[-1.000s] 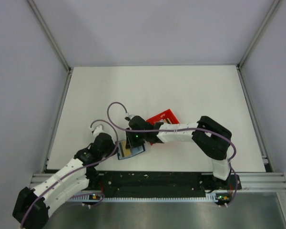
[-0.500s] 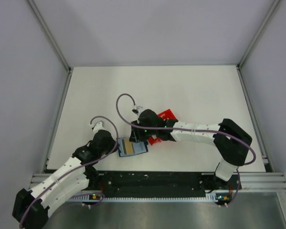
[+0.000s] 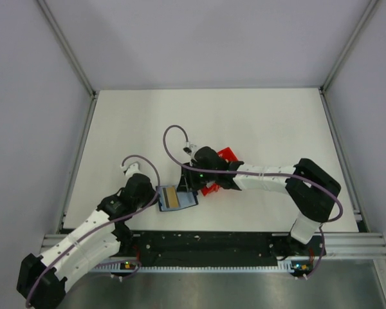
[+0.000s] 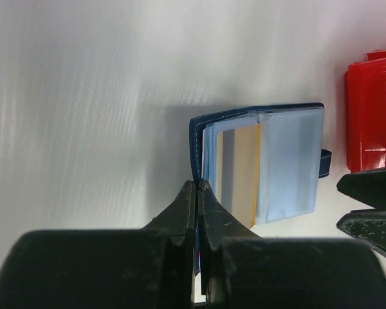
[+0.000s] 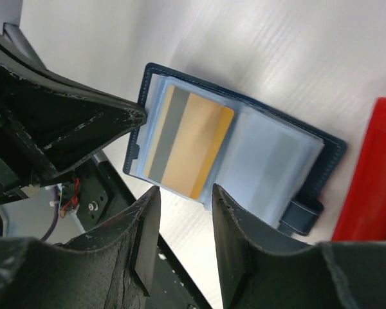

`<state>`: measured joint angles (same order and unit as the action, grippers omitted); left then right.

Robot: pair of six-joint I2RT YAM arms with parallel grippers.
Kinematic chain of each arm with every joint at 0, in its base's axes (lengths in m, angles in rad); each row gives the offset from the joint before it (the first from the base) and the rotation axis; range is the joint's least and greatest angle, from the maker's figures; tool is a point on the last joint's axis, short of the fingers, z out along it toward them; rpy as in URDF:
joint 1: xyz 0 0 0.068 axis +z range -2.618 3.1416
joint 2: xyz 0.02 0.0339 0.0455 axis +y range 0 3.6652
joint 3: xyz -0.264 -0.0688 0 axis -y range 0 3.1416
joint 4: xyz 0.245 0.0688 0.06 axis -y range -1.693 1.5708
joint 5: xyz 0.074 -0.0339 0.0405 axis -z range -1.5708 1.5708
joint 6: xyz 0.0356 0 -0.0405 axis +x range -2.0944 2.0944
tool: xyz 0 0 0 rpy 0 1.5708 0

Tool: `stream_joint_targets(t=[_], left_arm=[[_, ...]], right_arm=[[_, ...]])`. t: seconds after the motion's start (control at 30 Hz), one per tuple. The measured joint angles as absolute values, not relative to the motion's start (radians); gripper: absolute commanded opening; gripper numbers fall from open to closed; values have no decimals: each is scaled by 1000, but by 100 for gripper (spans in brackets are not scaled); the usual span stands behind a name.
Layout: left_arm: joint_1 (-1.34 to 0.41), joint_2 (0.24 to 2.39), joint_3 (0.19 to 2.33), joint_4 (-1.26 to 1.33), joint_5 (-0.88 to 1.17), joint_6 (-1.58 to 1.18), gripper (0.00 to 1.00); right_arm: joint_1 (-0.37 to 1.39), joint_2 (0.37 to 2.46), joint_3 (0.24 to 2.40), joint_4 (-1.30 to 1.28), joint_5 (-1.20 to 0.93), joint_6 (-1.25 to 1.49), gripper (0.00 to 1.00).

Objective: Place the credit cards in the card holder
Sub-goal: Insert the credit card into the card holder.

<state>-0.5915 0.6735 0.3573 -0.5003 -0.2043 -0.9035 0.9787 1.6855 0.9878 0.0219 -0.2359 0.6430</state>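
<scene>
The dark blue card holder [image 3: 177, 198] lies open on the table near the front edge, its light blue pockets facing up. A tan credit card [image 4: 240, 168] with a grey stripe sits in the left pocket [image 5: 188, 140]. My left gripper [image 4: 198, 187] is shut on the edge of the holder's left cover, seen from above at the left gripper [image 3: 156, 199]. My right gripper [image 5: 185, 193] hovers open just over the holder's far edge with nothing between its fingers; from above the right gripper [image 3: 188, 187] is at the holder's right.
A red plastic bin [image 3: 226, 155] lies right behind the holder, mostly under my right arm; the red bin [image 5: 368, 174] is close to the holder's strap tab. The black base rail [image 3: 212, 241] runs just below the holder.
My right gripper has opened wider and moved slightly up and to the right. The left gripper stays clamped on the cover.
</scene>
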Motion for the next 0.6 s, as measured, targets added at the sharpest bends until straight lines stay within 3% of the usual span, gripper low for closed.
stream_joint_targets(t=[0.6], left_arm=[[-591,723,316,-441,-204,-916,0]], right_arm=[[1012,1902,1044,113,-355,744,34]])
